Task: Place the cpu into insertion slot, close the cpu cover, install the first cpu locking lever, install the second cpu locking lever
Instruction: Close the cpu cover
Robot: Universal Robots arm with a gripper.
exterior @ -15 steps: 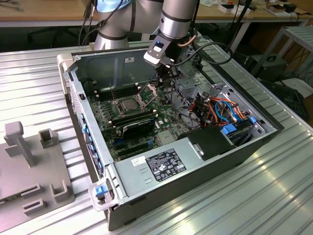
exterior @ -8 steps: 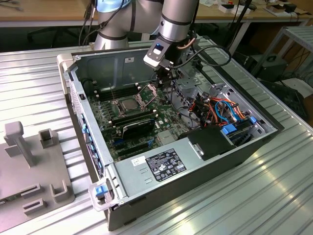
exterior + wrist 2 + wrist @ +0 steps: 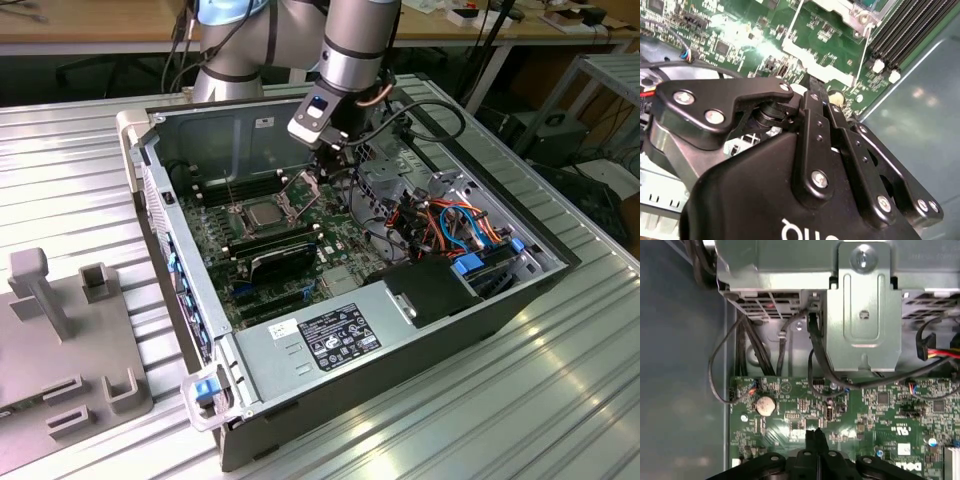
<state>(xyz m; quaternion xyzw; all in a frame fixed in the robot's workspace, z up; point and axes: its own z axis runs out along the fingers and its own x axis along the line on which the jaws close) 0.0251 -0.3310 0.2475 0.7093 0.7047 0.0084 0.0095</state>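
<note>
The cpu (image 3: pixel 262 213) lies flat in the insertion slot (image 3: pixel 241 209), near the rear edge of the green circuit board (image 3: pixel 345 262) inside the open computer case (image 3: pixel 420 395). The cpu cover (image 3: pixel 300 188) stands tilted up just beside it. The gripper (image 3: pixel 335 166) hangs near the cover. In the first wrist view its fingers (image 3: pixel 812 440) are pressed together with nothing between them.

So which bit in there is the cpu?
Look into the open grey metal computer case, at its green circuit board. The cpu is the small flat silvery square beside the larger black rectangular card, pale metal where the card is dark.
</note>
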